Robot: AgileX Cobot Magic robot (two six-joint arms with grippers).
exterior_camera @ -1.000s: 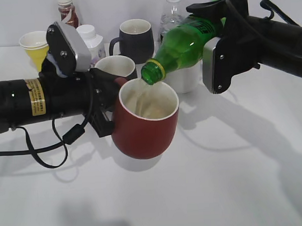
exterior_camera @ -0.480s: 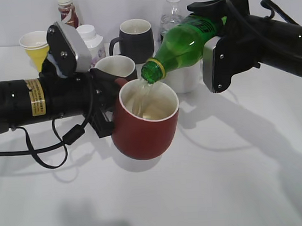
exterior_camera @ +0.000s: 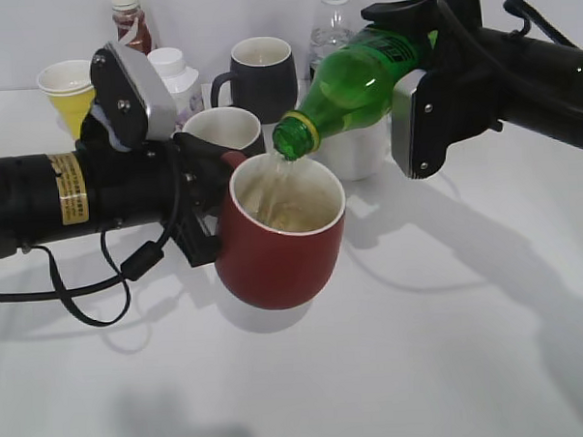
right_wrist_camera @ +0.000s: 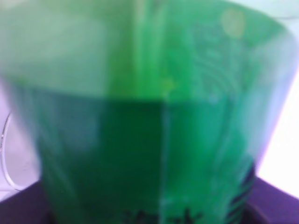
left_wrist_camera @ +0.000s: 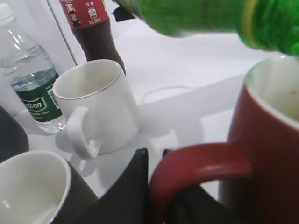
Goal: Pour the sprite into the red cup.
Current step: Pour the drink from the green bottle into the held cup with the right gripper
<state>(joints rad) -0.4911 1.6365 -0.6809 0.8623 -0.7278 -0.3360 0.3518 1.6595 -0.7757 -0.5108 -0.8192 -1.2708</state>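
right arm tipping sprite (exterior_camera: 358,80), over red cup (exterior_camera: 278,243)

A clear water bottle (left_wrist_camera: 32,88) carries a green label ending in "tbon". The red label of a dark cola bottle (left_wrist_camera: 96,28) bears the Chinese characters "汽水". Other print is too small to read.

The sprite (right_wrist_camera: 140,116) is filling nearly the whole frame as a blurred green mass, with dark shapes edging in at the bottom corners.
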